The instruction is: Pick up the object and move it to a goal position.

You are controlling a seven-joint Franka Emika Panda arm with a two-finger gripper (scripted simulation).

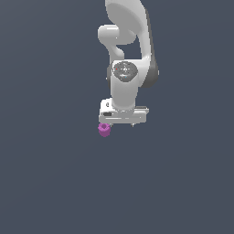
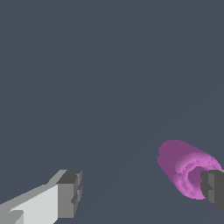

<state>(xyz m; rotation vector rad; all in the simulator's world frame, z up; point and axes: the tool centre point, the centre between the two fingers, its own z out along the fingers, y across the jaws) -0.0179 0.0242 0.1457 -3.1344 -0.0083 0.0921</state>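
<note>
The object point(image 1: 104, 130) is a small magenta-purple stubby cylinder lying on the dark grey floor, just below the end of the white gripper bar on the exterior view's left. My gripper point(image 1: 121, 120) hangs over it, pointing down, at the end of the white arm point(image 1: 125, 41). In the wrist view the gripper point(image 2: 142, 192) is open wide, with its two dark fingertips far apart. The object point(image 2: 181, 168) shows its rimmed end and lies right beside one fingertip point(image 2: 213, 189), which covers part of it. The other fingertip point(image 2: 70, 193) is far from it. Nothing is held.
A plain dark grey floor point(image 1: 45, 183) fills both views. No other object, container or edge shows.
</note>
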